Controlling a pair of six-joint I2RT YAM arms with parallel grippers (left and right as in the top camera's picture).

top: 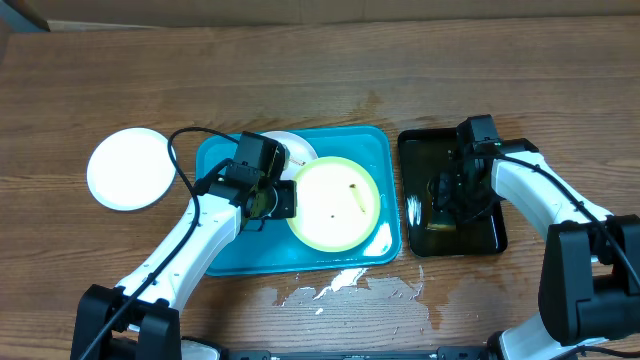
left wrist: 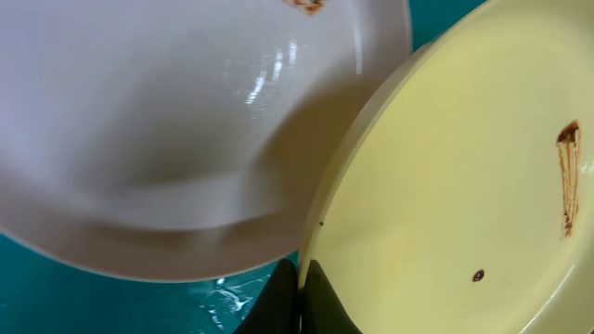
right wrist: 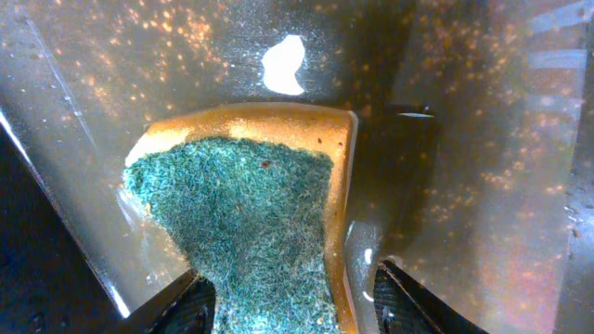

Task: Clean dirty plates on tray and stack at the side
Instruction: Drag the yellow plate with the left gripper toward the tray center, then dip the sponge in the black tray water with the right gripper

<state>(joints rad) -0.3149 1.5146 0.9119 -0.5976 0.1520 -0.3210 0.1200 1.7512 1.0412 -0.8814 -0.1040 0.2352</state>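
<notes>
**Wooden table (top: 320, 80): pale yellow plate (top: 335, 205) pinched at rim**

pale yellow plate sits on the right half of the turquoise tray (top: 250, 255), with the left gripper (top: 280, 198) closed on its left rim. Its face has a brown streak and dots. A smeared white plate (top: 295, 148) lies just behind, rims overlapping. A second white plate (top: 128, 168) sits on the table left of the tray. The right gripper (top: 445, 195) is open around a green sponge (right wrist: 241, 213) in the wet black tray (top: 480, 235).

- The tray (top: 225, 250) is plain turquoise blue.
- On it, a pale yellow plate (top: 335, 203) carries a brown streak and a small dark dot.
- Beside that, also on the tray, a white plate (top: 295, 148) shows a brownish smear near its rim.
- Left of the tray, a second white plate (top: 130, 168) is unmarked.
- Right of the tray, the black tray (top: 490, 235) is glossy; the sponge (right wrist: 251, 223) in it is speckled green over yellow.
- The worktop (top: 300, 70) is brown wood grain.
</notes>
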